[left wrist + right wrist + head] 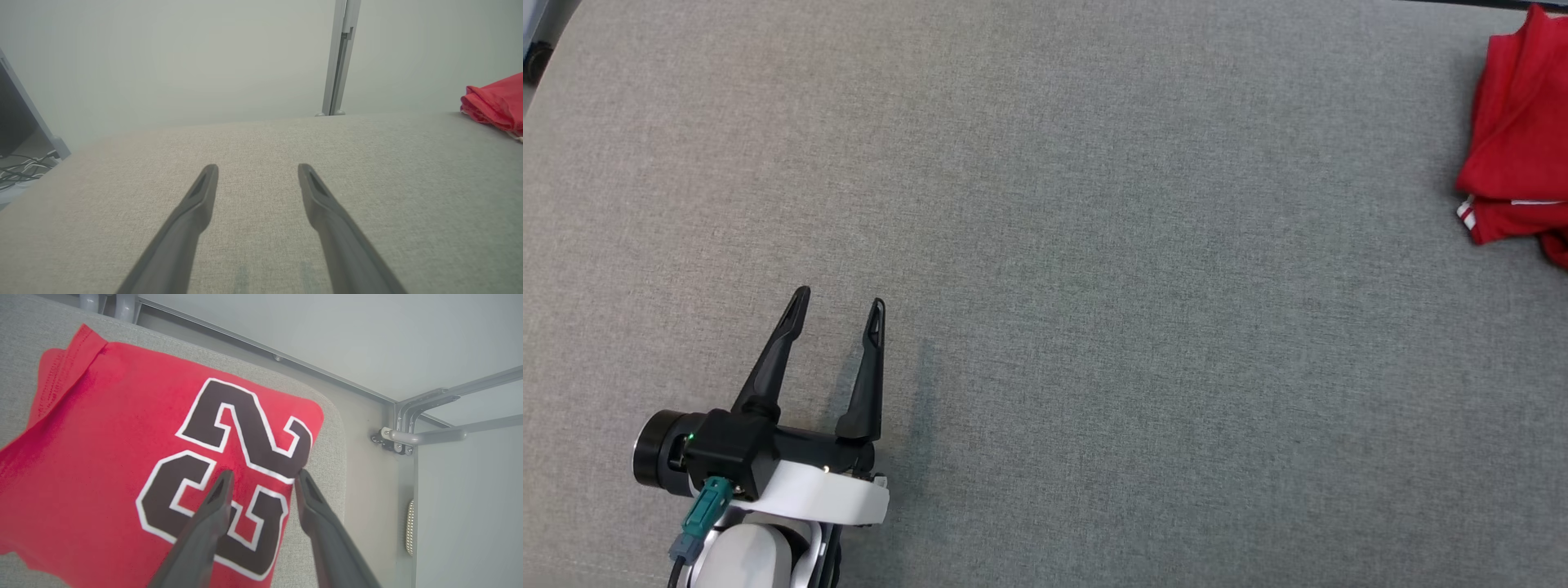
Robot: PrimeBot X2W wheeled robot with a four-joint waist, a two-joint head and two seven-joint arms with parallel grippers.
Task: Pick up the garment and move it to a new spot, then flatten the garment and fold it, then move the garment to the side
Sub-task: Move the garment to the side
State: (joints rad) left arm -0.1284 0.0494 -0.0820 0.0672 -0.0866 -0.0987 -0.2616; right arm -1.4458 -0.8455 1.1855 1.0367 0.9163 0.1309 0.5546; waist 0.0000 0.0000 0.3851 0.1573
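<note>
Both my tools open, nothing held.
The red garment point(102, 437) lies folded at the pad's point(1094, 245) corner; my right gripper point(264, 475) spreads above it, my left gripper point(840, 300) over bare pad, well apart.

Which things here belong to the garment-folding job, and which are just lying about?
Job:
garment, red, folded
right end effector, open over it
left end effector, open, holding nothing
grey pad, the work surface

Lying about:
metal post
cables
frame tubing
</note>
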